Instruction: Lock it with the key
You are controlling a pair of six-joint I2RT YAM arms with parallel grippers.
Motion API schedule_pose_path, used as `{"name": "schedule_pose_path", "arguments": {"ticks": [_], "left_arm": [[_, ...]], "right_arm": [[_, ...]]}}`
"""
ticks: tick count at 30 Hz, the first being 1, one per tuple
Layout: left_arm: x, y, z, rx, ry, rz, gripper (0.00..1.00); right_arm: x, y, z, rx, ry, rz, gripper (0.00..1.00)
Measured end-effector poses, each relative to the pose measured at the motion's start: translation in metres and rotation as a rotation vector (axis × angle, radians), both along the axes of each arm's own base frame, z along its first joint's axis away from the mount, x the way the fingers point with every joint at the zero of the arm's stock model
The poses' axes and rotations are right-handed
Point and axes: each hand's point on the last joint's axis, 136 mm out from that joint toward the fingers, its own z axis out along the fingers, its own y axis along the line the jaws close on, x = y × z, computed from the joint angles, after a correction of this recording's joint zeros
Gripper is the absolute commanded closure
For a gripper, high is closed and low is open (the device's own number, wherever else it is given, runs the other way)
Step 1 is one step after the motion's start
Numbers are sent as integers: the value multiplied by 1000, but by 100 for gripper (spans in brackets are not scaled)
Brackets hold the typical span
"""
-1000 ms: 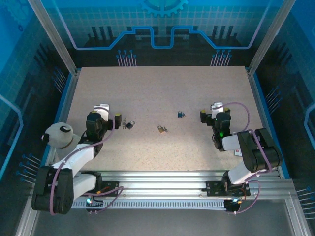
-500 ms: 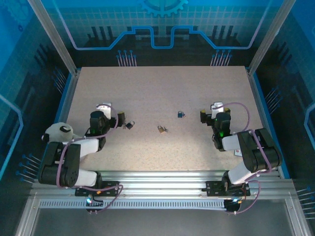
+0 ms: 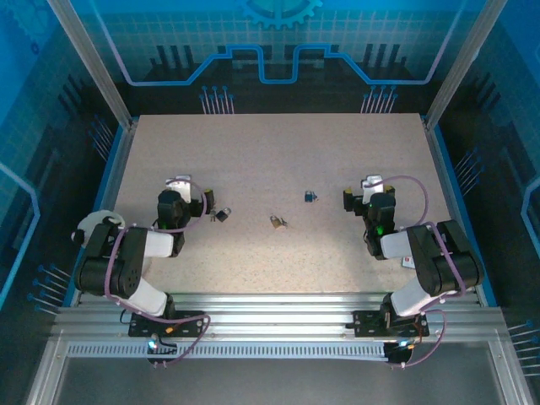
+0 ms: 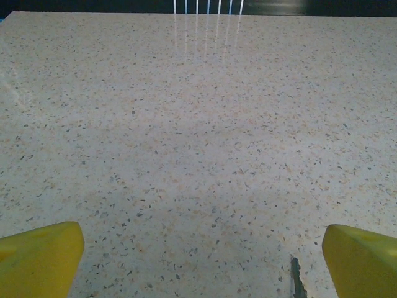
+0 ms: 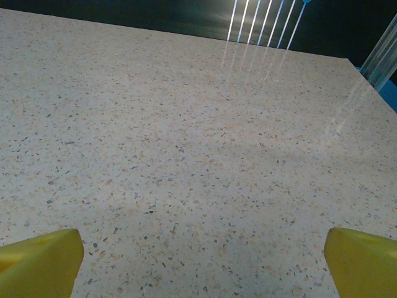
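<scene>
The left arm is now folded in closer, so the left gripper (image 4: pixel 198 261) is parked wide open beside the dark padlock (image 3: pixel 221 214), nothing gripped yet, and the right gripper (image 5: pixel 198 264) is left open too.

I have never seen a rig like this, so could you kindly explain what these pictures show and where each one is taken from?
These are two small robot arms bolted at the near edge of a speckled table. The overhead picture looks down from above and behind them. The left gripper and the right gripper both stand open, holding nothing. The other two pictures come from cameras on the wrists; the yellow shapes in their bottom corners are each gripper's own fingers. On the table lie three small padlocks: a dark padlock beside the left gripper, a brass padlock in the middle, a blue padlock farther right. Any keys are too small to make out.
</scene>
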Motion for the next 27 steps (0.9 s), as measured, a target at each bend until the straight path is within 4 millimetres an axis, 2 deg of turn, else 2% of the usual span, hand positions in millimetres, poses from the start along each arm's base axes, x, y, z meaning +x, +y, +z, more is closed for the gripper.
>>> {"name": "schedule_pose_path", "arguments": {"ticks": [12, 27], "left_arm": [[1, 13, 8, 1, -46, 83, 1], [0, 14, 7, 3, -41, 84, 1]], "right_arm": [[0, 0, 0, 0, 0, 0, 0], [0, 2, 0, 4, 0, 10, 0]]}}
